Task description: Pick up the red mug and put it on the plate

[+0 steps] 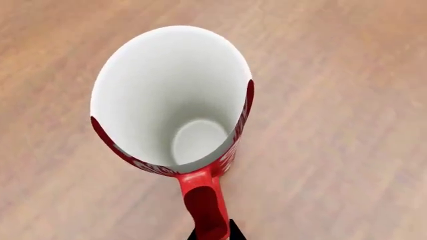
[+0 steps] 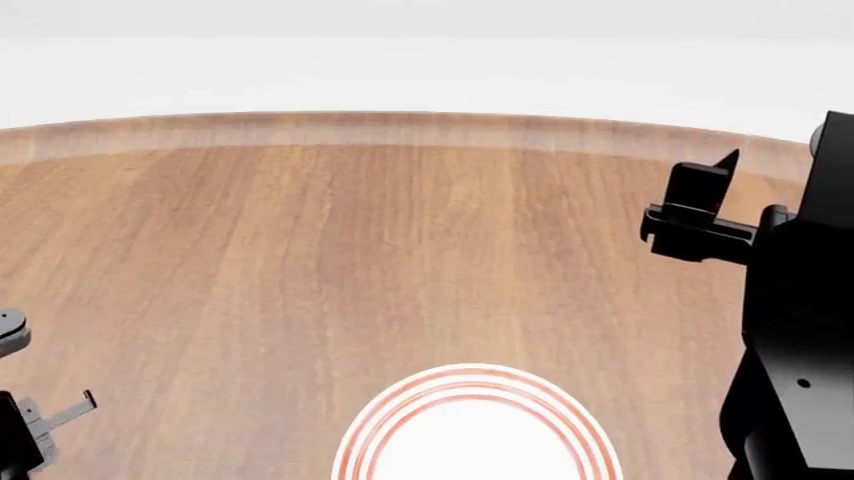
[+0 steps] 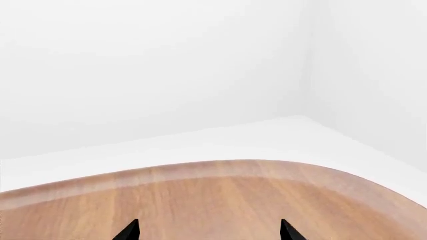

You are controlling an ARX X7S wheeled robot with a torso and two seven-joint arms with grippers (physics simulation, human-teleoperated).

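Note:
In the left wrist view I look down into the red mug [image 1: 170,95], white inside, red outside with a white pattern, over the wooden table. Its red handle [image 1: 203,202] points toward my left gripper [image 1: 212,235], whose two black fingertips sit tight against either side of the handle. I cannot tell whether the mug rests on the table or is lifted. The plate [image 2: 474,385], white with red rings, lies at the near edge of the head view; the mug does not show there. My right gripper [image 3: 210,232] is open and empty, held high at the right [image 2: 694,205].
The round wooden table [image 2: 400,250] fills the head view, its far edge curving along a white floor. Part of my left arm [image 2: 40,420] shows at the lower left edge. The right arm's black body [image 2: 801,330] stands at the right.

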